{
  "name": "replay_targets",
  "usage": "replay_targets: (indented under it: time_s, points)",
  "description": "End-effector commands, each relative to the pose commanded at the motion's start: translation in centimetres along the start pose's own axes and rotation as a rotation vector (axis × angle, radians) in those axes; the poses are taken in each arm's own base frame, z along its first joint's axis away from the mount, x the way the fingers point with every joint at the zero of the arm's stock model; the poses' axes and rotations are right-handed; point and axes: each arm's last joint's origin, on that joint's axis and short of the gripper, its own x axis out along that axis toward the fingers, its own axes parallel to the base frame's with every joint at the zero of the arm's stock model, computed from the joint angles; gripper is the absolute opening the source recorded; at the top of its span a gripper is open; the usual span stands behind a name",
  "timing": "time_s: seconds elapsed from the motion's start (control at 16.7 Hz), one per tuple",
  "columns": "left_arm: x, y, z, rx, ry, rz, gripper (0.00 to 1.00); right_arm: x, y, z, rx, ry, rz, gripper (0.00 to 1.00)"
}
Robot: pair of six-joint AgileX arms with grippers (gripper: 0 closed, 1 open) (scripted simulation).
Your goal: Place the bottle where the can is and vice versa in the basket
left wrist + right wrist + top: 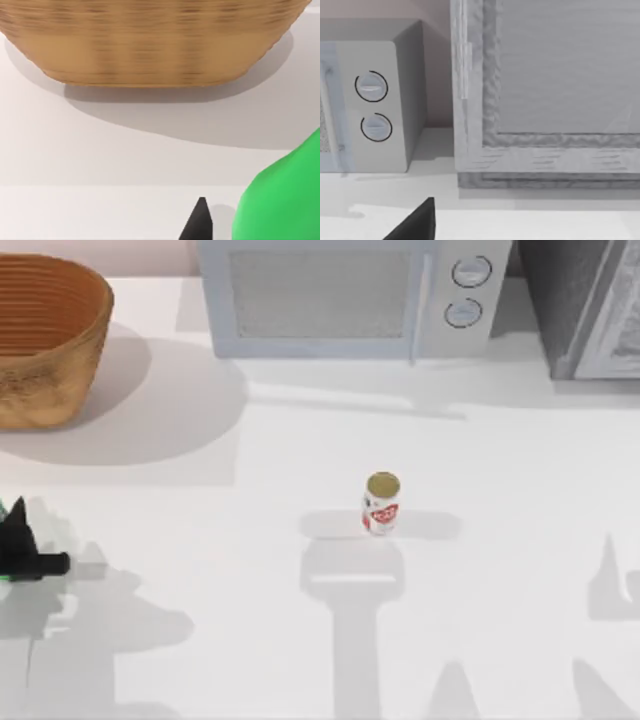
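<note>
One wicker basket (45, 340) sits at the far left of the table (300, 640), beyond the left gripper (22, 552) and well apart from it. In the left wrist view the basket's woven wall (150, 45) rises straight ahead of that gripper, resting upright on the white surface.

The left gripper is low at the table's left edge. One green bottle (282, 200) lies close against it: the left wrist view shows its bright green body just beside one dark fingertip (200, 220), and the top view shows slivers of green (5, 508) at the gripper's edge. Whether the fingers are clamped on the bottle or merely beside it cannot be told.

One white can (381, 503) with red markings and a dull gold top stands upright near the middle of the table, well to the right of the left gripper, with nothing touching it.

One microwave (350, 295) with two round dials (470, 272) stands along the back of the table, beyond the can. To its right is one grey cabinet (590, 305).

The right wrist view faces the cabinet (555, 100) and the microwave's dial end (375, 100), and one dark finger (417, 225) of the right gripper shows at its lower edge. Whether that gripper is spread or closed cannot be told.
</note>
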Motion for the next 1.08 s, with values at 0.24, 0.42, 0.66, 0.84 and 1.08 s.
replay_targets:
  time_s: [0.24,0.42,0.66,0.84,1.08]
  points:
    - [0.0,0.0,0.0,0.000,0.000,0.000,0.00,0.0,0.0,0.0,0.000,0.000,0.000,1.00]
    - [0.0,0.0,0.0,0.000,0.000,0.000,0.00,0.0,0.0,0.0,0.000,0.000,0.000,1.00]
    - [0.1,0.2,0.1,0.001,-0.002,0.009,0.00,0.0,0.0,0.0,0.000,0.000,0.000,1.00]
    - [1.0,1.8,1.8,0.013,-0.043,0.067,0.00,0.0,0.0,0.0,0.000,0.000,0.000,1.00]
    - [2.7,5.4,7.3,0.047,-0.137,0.168,0.00,0.0,0.0,0.0,0.000,0.000,0.000,1.00]
